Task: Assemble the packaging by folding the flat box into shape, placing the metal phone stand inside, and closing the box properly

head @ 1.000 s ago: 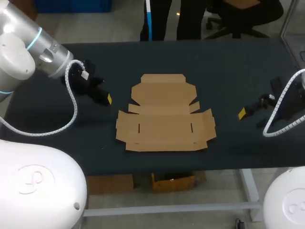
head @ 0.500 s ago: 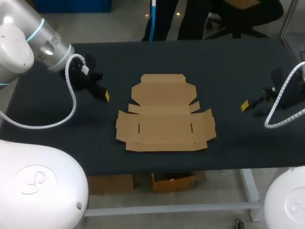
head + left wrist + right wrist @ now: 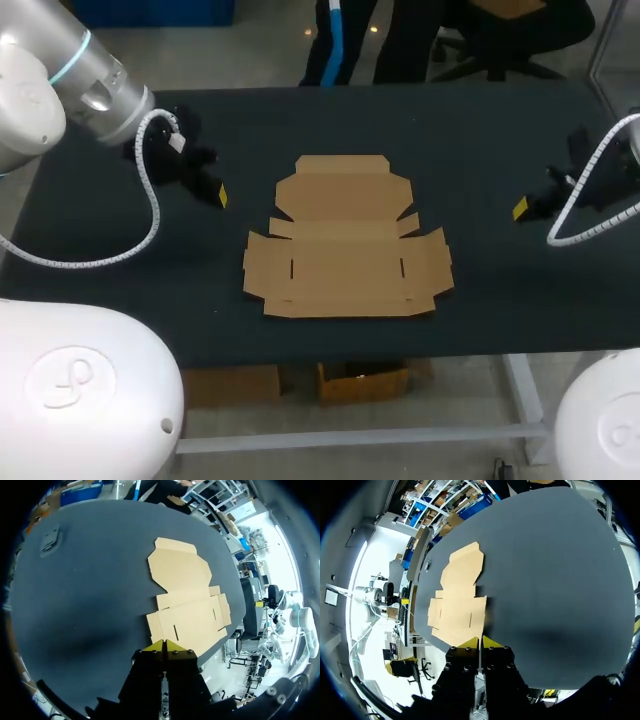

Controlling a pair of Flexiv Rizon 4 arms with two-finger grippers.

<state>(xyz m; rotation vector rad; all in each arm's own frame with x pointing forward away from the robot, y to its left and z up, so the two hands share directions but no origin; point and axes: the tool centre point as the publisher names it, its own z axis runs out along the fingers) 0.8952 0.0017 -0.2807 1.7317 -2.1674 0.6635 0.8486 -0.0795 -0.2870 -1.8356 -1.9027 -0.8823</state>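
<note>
So, box state: the flat box [image 3: 345, 245] is lying fully unfolded on the table [image 3: 480, 130], with every panel and flap resting flat against the dark top.
Box position: it is sitting mid-table, toward the near edge, between the two grippers and well apart from both.
Box contents: its upper face is showing plain cardboard all over.
Box look: it is one die-cut sheet of tan cardboard.
Box layout: in the head view the narrower lid panel with its tuck flap is pointing to the far side. The wider base panel is lying nearer the robot.
Box detail: two short slits are showing in the base panel, one toward each end. Side flaps are sticking out at both ends, and small angled tabs are sitting where lid meets base.
Left gripper [image 3: 163, 644]: it is hovering over the bare table to the left of the box, level with the lid panel.
Left jaws: the yellow tips are pressing together, tip against tip, in the wrist view. The box is lying ahead of them.
Right gripper [image 3: 480, 642]: it is hovering over the table to the right of the box, near the right edge.
Right jaws: the yellow tips are sitting together with only a hairline seam between them. The box is lying ahead of them.
</note>
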